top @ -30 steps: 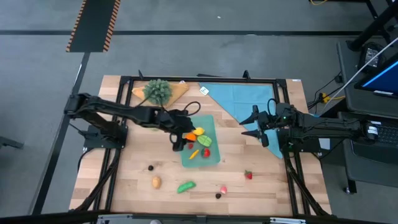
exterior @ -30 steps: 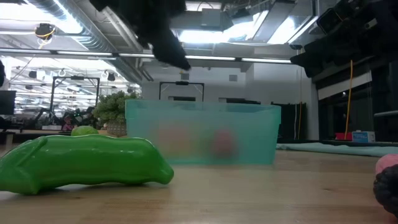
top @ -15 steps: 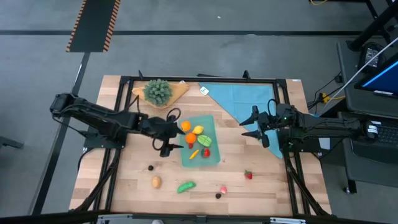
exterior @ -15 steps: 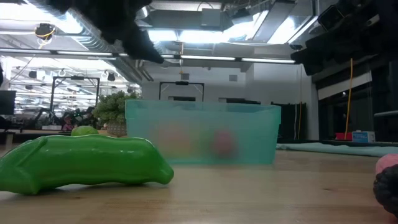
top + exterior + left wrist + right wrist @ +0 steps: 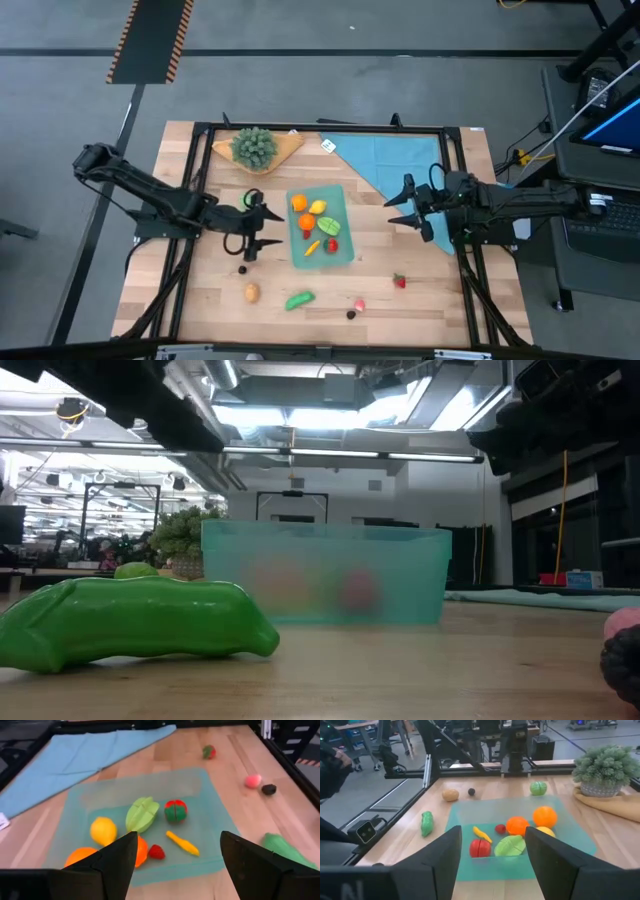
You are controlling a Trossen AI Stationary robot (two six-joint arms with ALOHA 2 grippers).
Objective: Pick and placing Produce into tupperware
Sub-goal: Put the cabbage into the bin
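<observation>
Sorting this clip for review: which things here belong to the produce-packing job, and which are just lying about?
Job: tupperware; produce in it, such as the orange; loose green pod, brown piece, strawberry.
Lying about: leafy bunch, wooden board, blue cloth.

Tupperware (image 5: 323, 226) at desk (image 5: 430, 300) centre, holding seven produce pieces (image 5: 314, 221). Leafy bunch (image 5: 254, 146) at 11 o'clock; cloth (image 5: 385, 158) at 1. Left hand (image 5: 257, 230) at 9, right hand (image 5: 403, 206) at 3. Loose produce (image 5: 299, 299) from 5 to 8.
</observation>
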